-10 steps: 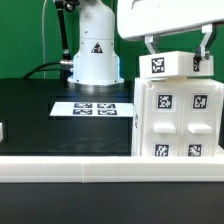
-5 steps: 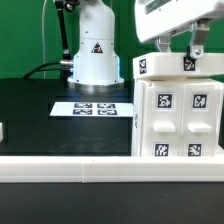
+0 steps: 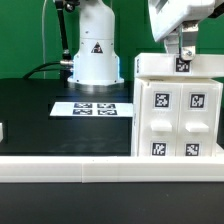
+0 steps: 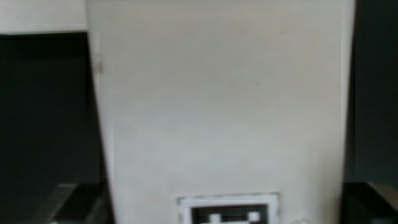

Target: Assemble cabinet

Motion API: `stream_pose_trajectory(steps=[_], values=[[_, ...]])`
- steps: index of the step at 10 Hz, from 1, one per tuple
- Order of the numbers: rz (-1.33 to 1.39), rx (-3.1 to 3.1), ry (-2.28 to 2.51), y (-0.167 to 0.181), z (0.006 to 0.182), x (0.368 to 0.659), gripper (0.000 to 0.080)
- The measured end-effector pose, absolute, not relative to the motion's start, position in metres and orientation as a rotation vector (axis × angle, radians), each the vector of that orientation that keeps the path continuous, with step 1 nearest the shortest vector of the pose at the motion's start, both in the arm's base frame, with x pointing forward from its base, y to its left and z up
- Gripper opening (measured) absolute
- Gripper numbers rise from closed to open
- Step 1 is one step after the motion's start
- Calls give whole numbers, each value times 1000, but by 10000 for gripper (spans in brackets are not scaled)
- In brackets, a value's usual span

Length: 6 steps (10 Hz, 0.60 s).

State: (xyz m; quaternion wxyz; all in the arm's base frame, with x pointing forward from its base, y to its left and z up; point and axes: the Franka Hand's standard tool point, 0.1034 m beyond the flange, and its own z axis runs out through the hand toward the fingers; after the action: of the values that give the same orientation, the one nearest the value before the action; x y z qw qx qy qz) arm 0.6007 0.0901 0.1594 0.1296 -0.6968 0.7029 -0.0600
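Note:
The white cabinet body [image 3: 180, 122] stands upright at the exterior view's right, its front showing several black-and-white tags. A white slab [image 3: 160, 68] lies across its top, with one tag facing the camera. My gripper [image 3: 183, 52] comes down from above at the top right and is shut on the slab at its tagged edge. In the wrist view the slab [image 4: 214, 100] fills most of the picture, and its tag [image 4: 233, 212] sits between my dark fingers [image 4: 75, 205]. Whether the slab rests fully on the body cannot be told.
The marker board [image 3: 92, 108] lies flat on the black table [image 3: 40, 115]. The white robot base [image 3: 92, 55] stands behind it. A white rail [image 3: 90, 170] runs along the front edge. A small white part [image 3: 2, 130] shows at the left edge.
My gripper has turned in place with the slab. The slab has swung round and now lies level across the top of the cabinet body.

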Motion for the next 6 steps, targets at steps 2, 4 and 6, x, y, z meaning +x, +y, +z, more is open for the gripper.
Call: stream_pose_trajectory(steps=[2, 4, 6], values=[[-193, -2085, 1961, 90, 170, 603, 766], [-213, -2106, 1892, 93, 190, 607, 791], [-224, -2127, 1860, 94, 193, 608, 798]])
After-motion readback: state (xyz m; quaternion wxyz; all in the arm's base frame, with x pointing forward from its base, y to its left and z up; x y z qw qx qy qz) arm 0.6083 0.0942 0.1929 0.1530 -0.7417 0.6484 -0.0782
